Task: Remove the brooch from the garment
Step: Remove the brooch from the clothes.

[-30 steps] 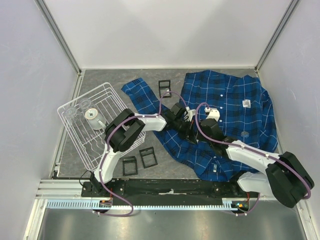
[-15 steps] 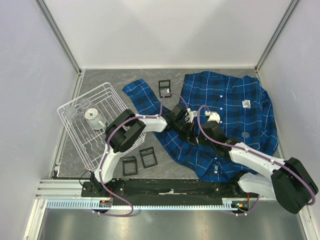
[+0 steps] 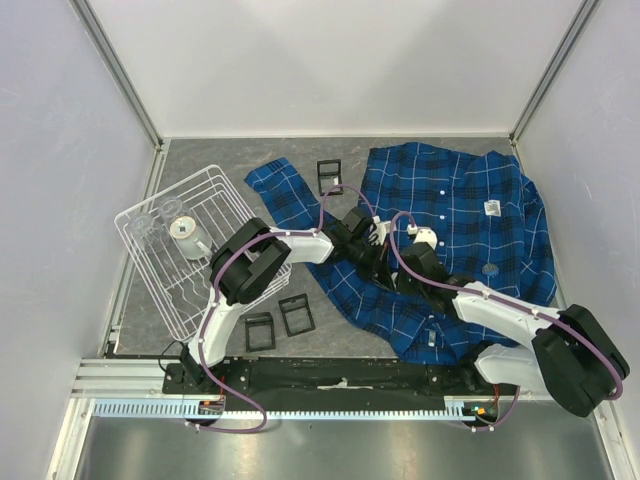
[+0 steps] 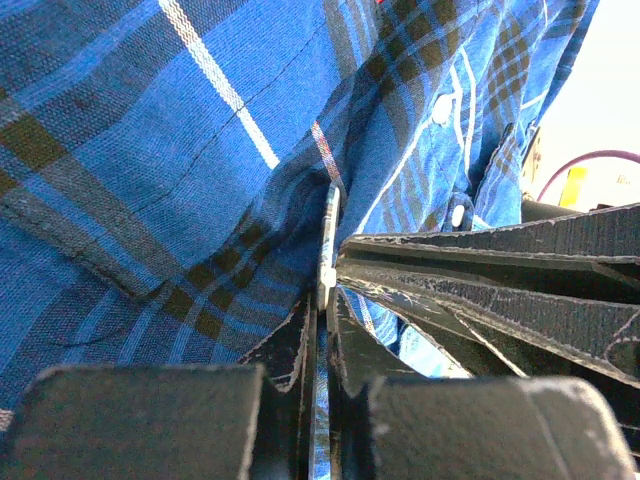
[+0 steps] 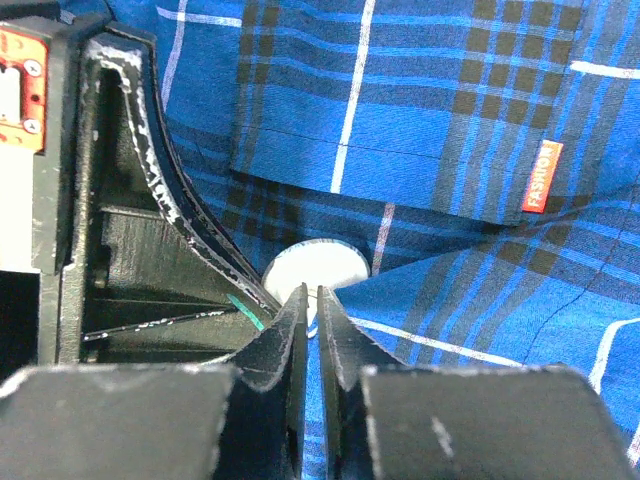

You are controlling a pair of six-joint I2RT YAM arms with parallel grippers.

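Observation:
The garment (image 3: 470, 200) is a blue plaid shirt spread over the right half of the grey table. In the right wrist view the brooch (image 5: 318, 268) is a round white disc on the cloth (image 5: 450, 120); in the left wrist view it is a thin edge (image 4: 328, 225). My left gripper (image 4: 325, 300) is shut on the brooch's rim, cloth in the gap. My right gripper (image 5: 310, 300) is shut on a fold of shirt just below the disc. Both grippers meet at the shirt's left front, left (image 3: 380, 262) beside right (image 3: 395, 275), and hide the brooch from above.
A white wire rack (image 3: 135, 215) holding a white cup (image 3: 185, 232) stands at the left. Black square frames lie at the back (image 3: 329, 176) and near the arm bases (image 3: 296, 314). A red label (image 5: 541, 176) sits on the shirt pocket.
My right gripper has moved left toward my left gripper and its jaws have narrowed onto the cloth by the brooch. The left arm has stayed put.

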